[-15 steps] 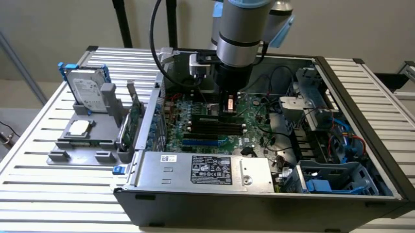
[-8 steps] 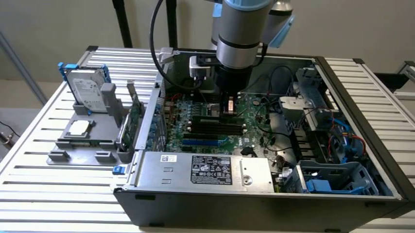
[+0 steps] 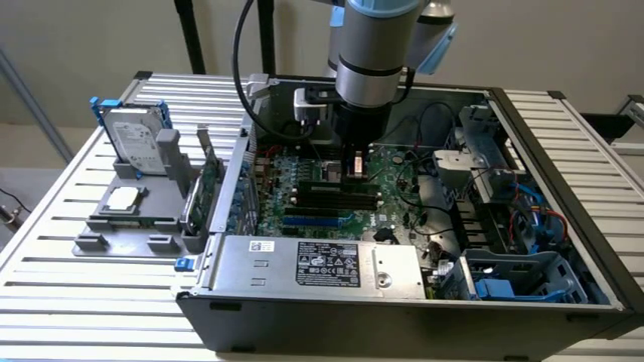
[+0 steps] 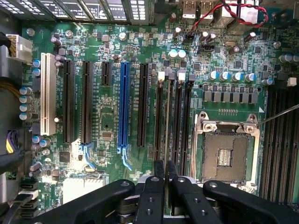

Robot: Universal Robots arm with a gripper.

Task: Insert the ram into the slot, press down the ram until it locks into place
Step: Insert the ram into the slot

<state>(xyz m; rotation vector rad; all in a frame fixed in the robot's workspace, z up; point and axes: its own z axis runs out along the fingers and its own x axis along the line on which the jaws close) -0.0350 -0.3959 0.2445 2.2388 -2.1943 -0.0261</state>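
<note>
The ram point(image 4: 167, 121) is pinched edge-on, right over its slot point(image 4: 170, 77)!
Fingers point(image 4: 158, 179) clenched on the ram; its long axis runs along the slot, just beside the processor socket point(image 4: 224, 149) and straight below the fingers. Seated? Can't tell.

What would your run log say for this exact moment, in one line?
tool: shut on ram | ram: edge-on, lined up along black memory slots | case: open | seated: cannot tell

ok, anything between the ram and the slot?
Nothing visible. The gripper holds the ram edge-on right over the black memory slots. No cable or card crosses between them.
</note>
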